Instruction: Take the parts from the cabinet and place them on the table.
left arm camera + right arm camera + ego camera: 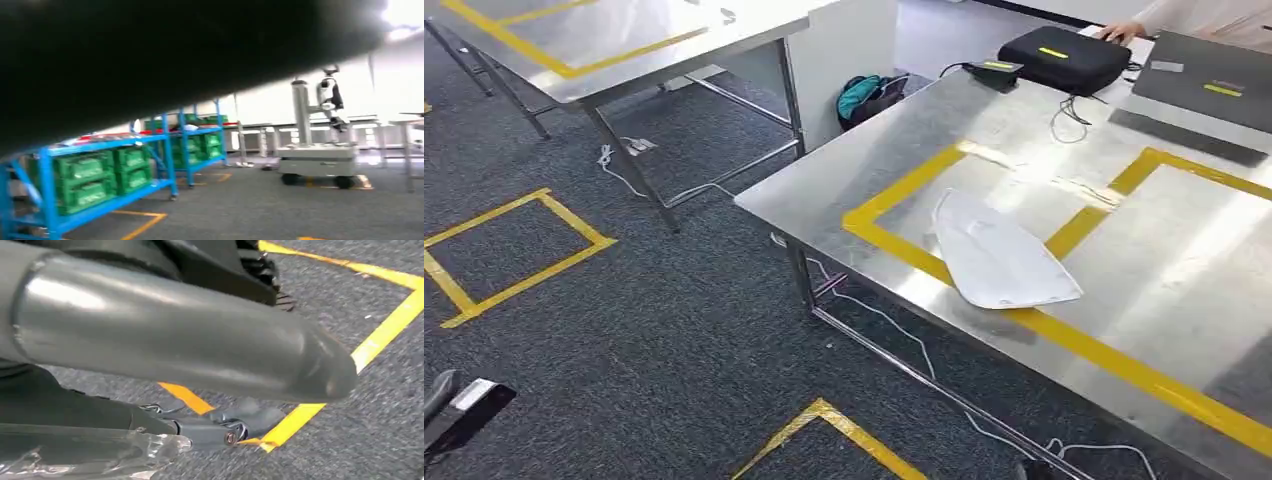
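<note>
Dark grey carpet marked with yellow tape squares spreads under two steel tables in the head view. On the nearer tabletop, a white bagged part lies flat across the near edge of a yellow tape frame, partly inside it and partly over the line. Farther back on the same tabletop sit a black case with a yellow label, a smaller black box just beside it with a cable trailing off, and a grey laptop. A person's hand rests at the far edge behind the case. A teal and black bag sits on the floor between the tables, and white cables run along the carpet under the nearer one. The second tabletop stands well apart at the upper left, also taped in yellow. In the right wrist view, the right hand hangs above the carpet with its thick grey thumb stretched across the frame, and crinkled clear plastic wrap sits against the hand beneath it; whether the fingers actually grip that wrap cannot be told. The left wrist view is blurred and half covered by a dark shape; beyond it stand blue racks holding green crates and a white wheeled robot base; the left hand's state cannot be told.
</note>
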